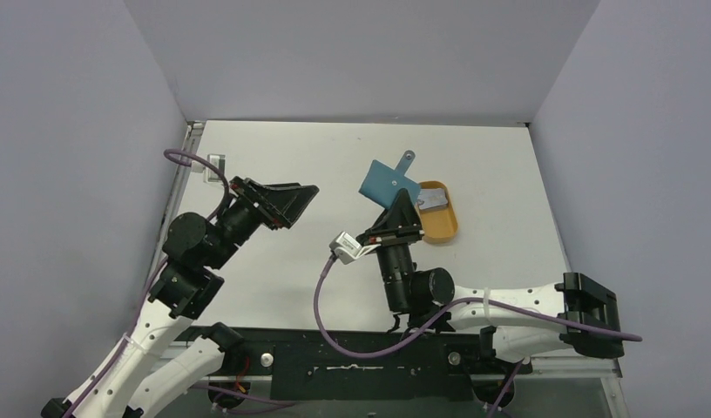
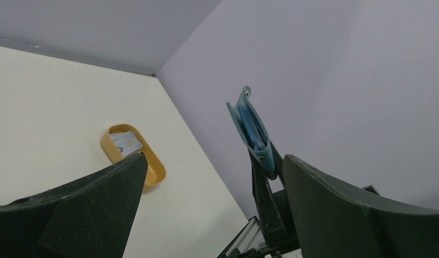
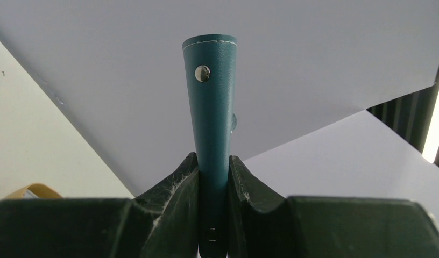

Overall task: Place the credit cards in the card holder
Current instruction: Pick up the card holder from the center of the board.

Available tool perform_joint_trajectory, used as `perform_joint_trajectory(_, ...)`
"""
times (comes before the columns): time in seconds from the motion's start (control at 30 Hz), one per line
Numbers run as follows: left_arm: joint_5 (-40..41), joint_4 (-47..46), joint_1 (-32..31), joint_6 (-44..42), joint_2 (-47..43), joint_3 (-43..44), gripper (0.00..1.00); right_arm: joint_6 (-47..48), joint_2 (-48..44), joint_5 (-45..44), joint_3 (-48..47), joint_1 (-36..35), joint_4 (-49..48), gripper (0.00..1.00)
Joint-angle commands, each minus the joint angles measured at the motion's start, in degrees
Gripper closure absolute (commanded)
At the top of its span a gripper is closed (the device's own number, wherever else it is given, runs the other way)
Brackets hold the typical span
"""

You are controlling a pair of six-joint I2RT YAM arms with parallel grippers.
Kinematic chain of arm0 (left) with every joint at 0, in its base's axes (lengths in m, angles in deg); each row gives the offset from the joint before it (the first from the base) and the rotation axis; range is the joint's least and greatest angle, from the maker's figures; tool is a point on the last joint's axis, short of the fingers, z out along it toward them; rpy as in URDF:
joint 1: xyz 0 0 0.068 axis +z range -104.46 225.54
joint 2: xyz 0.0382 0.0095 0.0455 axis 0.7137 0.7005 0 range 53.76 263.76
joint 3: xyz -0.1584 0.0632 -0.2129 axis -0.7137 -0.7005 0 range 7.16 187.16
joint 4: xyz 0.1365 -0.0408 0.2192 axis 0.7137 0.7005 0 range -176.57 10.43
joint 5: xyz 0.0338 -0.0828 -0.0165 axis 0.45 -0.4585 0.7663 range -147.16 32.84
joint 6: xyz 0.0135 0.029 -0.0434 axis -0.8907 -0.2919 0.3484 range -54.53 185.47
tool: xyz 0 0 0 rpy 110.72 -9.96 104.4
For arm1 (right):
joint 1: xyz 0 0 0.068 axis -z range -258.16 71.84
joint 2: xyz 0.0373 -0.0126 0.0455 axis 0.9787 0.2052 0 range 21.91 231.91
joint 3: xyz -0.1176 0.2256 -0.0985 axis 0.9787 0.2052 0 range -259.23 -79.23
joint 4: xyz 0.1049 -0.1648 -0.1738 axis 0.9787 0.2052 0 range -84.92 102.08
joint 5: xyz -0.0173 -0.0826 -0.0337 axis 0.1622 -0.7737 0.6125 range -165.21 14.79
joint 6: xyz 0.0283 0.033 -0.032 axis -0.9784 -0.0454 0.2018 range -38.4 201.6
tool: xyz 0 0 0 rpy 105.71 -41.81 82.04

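Note:
The teal-blue card holder (image 1: 387, 181) is held upright above the table, clamped at its lower edge in my right gripper (image 1: 402, 216). In the right wrist view the card holder (image 3: 213, 107) stands between the closed fingers of the right gripper (image 3: 213, 164), snap buttons showing. The left wrist view shows the card holder (image 2: 253, 129) edge-on, slightly spread at the top. The credit cards (image 1: 433, 201) lie in the orange oval tray (image 1: 448, 228), and also show in the left wrist view (image 2: 126, 143). My left gripper (image 1: 287, 202) is open and empty, left of the card holder, pointing at it.
The orange tray (image 2: 153, 173) sits just right of the right gripper, right of the table's centre; its rim shows in the right wrist view (image 3: 34, 189). My left gripper's wrist camera shows over the table's far left edge. Grey walls enclose the table.

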Motion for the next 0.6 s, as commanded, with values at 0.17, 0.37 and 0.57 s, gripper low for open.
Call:
perform_joint_trajectory(0.17,-10.9,-10.9,-0.7,4.1,7.7,8.0,0.03,9.3,-1.8,9.2,1.1,-1.9,-10.8,1.0)
perform_joint_trajectory(0.37,-13.4,-9.1,-4.4,3.1,12.3,10.2,0.03,10.5,-0.6,10.5,1.2,-2.8,-12.9,1.0)
perform_joint_trajectory(0.57,-13.1,-10.9,-7.0,4.1,14.1,10.6,0.03,11.1,0.7,10.5,0.6,-3.5,-13.9,1.0)
